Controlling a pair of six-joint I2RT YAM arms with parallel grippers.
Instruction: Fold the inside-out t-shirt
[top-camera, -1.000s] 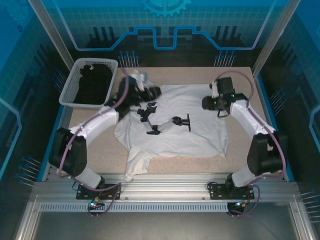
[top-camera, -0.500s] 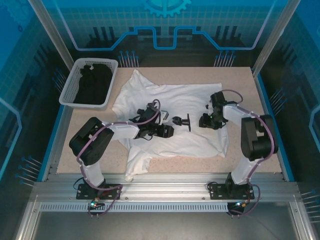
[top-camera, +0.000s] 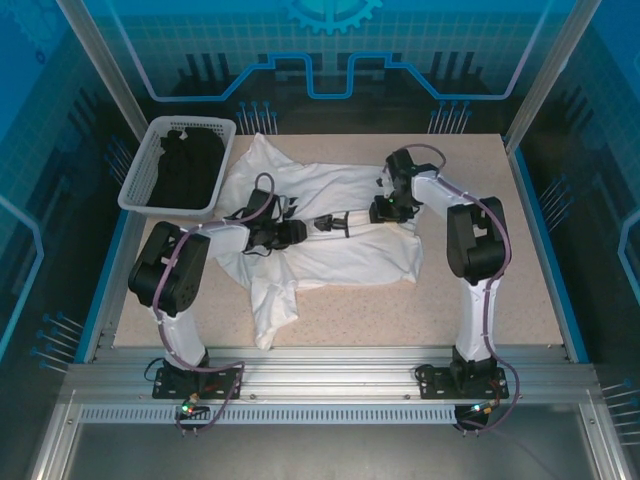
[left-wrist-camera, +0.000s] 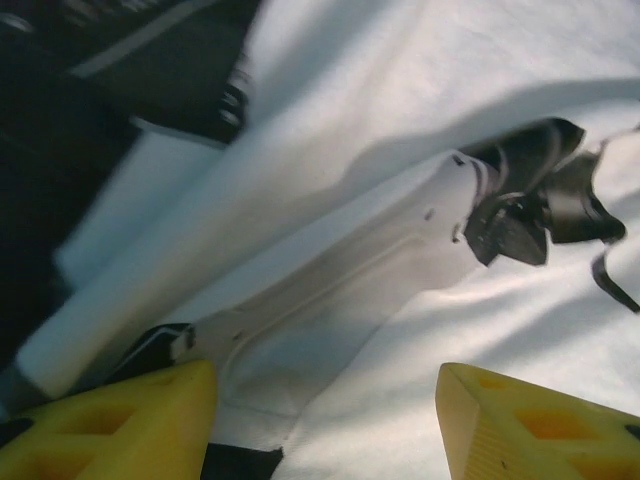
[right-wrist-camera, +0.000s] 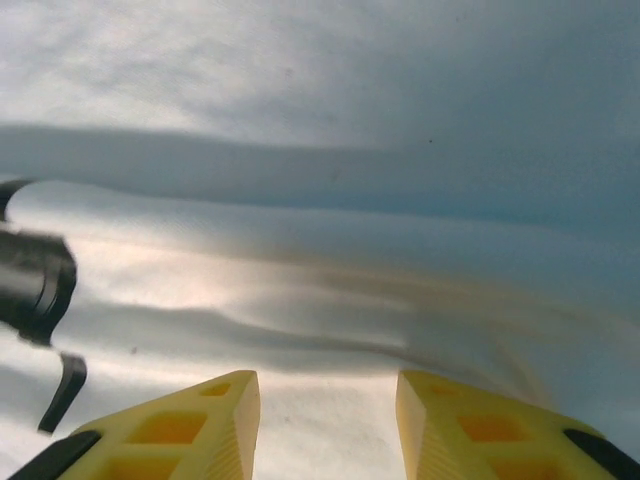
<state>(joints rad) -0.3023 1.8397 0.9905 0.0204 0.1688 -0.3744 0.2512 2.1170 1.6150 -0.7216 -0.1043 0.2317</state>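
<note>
Both arms reach low inward, left gripper (top-camera: 290, 232) and right gripper (top-camera: 384, 211) parted

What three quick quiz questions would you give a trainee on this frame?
1. True or false: the t-shirt is already folded into a neat rectangle.
2. The black garment lies: A in the basket, B on the t-shirt, C on the bare table.
3. Which is nearer the basket, left gripper or right gripper?
Key: 1 false; 2 A; 3 left gripper.
</note>
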